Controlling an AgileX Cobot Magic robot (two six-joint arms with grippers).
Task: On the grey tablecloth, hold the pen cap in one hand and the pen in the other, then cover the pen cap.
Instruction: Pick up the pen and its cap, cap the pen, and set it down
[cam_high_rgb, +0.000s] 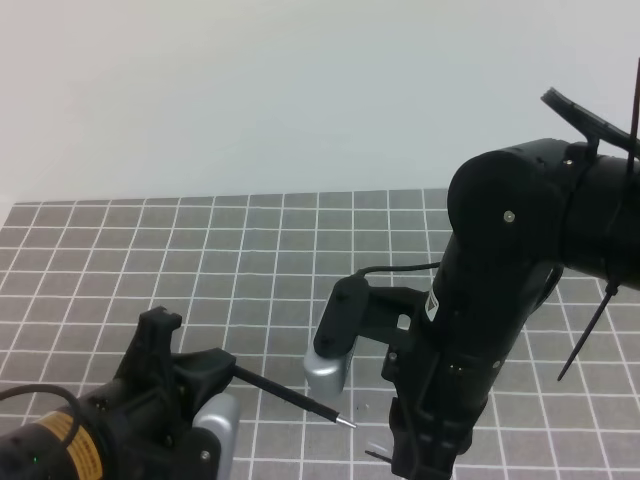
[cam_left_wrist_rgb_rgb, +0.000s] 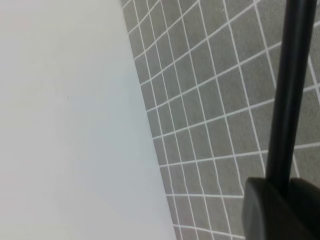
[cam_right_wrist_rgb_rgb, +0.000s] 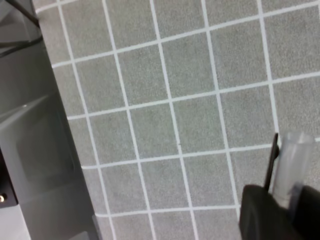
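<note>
A plain pale wall (cam_high_rgb: 300, 90) fills the upper half of the high view, meeting the grey tablecloth (cam_high_rgb: 250, 260), whose thin white lines form a square grid across the table. Low at the left, the left hand (cam_high_rgb: 215, 370) is clamped on the pen (cam_high_rgb: 290, 398), which slants out over the cloth with its silver tip toward the right arm. At the bottom right, the right hand (cam_right_wrist_rgb_rgb: 280, 212) pinches what looks like the pen cap (cam_right_wrist_rgb_rgb: 290, 162), pale and blurred here, a dark clip along its side, lifted above the grid.
</note>
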